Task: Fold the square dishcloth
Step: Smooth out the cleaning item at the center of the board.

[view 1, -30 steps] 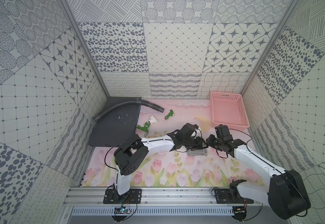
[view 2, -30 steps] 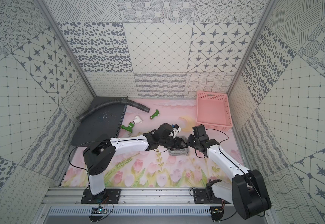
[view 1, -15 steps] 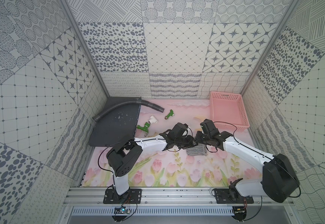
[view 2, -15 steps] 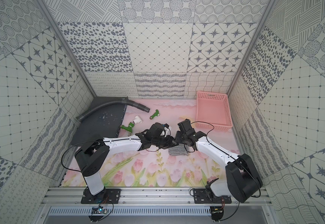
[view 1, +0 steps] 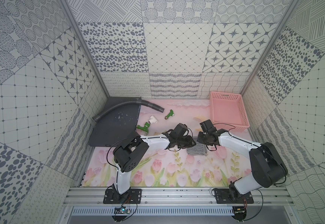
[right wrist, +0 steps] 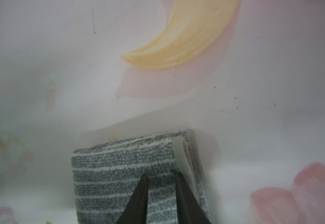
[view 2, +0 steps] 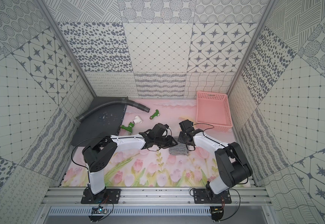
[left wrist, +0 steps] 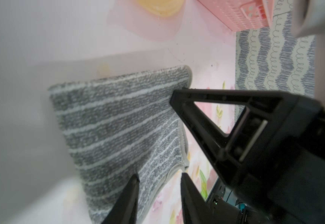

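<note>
On the tulip mat (view 1: 157,170) in both top views: square dishcloth (view 1: 196,151) (view 2: 178,151) lying folded at centre. Left wrist: left gripper (left wrist: 158,177) half-closed astride its hem, hold impossible to tell. Right wrist: right gripper (right wrist: 160,175) part open over the layered edge. Open both grippers next.

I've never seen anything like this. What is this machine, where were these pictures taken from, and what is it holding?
These are two robot arms, each ending in a gripper. Two pictures look down from overhead; two come from cameras on the wrists. On the flowered table are a grey striped dishcloth, a pink basket, a grey hose and green pipe fittings. The left gripper and the right gripper each have the cloth between their fingers; whether they pinch it I cannot tell.
</note>
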